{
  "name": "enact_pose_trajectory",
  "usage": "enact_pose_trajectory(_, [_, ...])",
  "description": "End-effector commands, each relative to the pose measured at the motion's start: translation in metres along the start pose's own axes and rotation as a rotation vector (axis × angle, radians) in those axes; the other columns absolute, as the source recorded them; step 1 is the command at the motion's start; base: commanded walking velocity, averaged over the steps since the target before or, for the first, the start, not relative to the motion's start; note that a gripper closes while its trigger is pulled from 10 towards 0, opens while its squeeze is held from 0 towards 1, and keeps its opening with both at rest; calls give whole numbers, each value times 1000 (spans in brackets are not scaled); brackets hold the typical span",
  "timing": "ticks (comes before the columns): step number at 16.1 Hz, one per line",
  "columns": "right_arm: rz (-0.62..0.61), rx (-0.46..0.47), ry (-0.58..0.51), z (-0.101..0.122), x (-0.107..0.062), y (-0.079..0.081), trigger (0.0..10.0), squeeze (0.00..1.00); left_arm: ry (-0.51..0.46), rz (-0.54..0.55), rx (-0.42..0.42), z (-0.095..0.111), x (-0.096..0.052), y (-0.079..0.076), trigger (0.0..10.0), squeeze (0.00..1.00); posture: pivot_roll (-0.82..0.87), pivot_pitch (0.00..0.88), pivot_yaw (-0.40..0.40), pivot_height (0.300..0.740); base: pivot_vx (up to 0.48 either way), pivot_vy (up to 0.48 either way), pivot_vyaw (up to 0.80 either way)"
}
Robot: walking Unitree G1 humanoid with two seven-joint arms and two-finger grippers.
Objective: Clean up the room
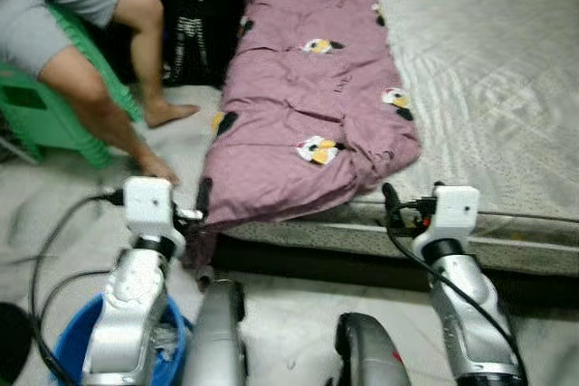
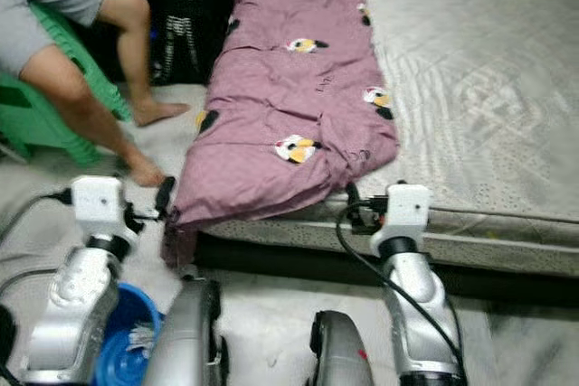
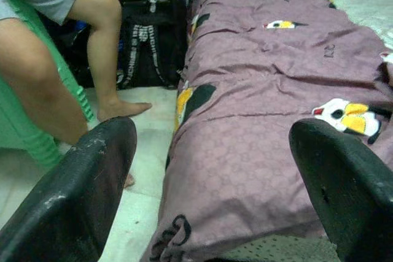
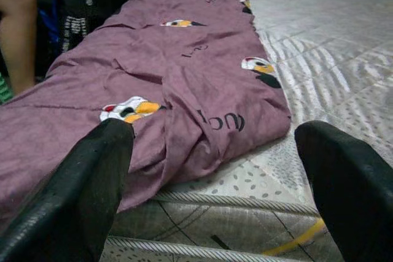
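Your left gripper is spread wide, empty, at the near corner of the mauve blanket. Your right gripper is likewise wide apart and empty, short of the mattress edge. The blanket runs away ahead of both. Beyond the left gripper, a person sits on a green stool.

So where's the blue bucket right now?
The blue bucket sits on the floor at the robot's lower left in the eye views, partly behind the left arm, near the mattress.
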State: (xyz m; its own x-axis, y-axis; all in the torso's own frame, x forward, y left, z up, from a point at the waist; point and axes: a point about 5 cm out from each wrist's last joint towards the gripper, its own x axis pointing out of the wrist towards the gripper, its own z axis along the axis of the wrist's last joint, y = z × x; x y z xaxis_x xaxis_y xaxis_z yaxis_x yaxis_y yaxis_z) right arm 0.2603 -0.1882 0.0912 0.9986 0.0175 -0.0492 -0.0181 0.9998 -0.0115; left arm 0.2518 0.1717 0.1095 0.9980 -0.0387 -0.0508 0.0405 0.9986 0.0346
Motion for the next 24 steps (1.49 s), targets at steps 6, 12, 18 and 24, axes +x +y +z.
enact_pose_trajectory(6, [-18, -3, 6, 0, -1, -4, 10000, 0, -19, -33, -19, 5, 0, -4, 10000, 0, -9, 126, 17, 620, 374, 0, 0])
enact_pose_trajectory(12, [-21, -9, 11, -1, -1, -4, 10000, 0, -14, -38, -19, 5, 1, -5, 10000, 0, -9, 128, 17, 620, 407, 0, 0])
enact_pose_trajectory(18, [-17, -25, 13, -1, -1, -2, 10000, 0, 8, -20, -5, 2, 2, -7, 10000, 0, -10, 128, 19, 620, 235, 0, 89])
enact_pose_trajectory(24, [3, -39, 17, -2, -1, 0, 10000, 0, 41, 18, 3, -2, 3, -4, 10000, 0, -8, 130, 18, 620, 0, 0, 533])
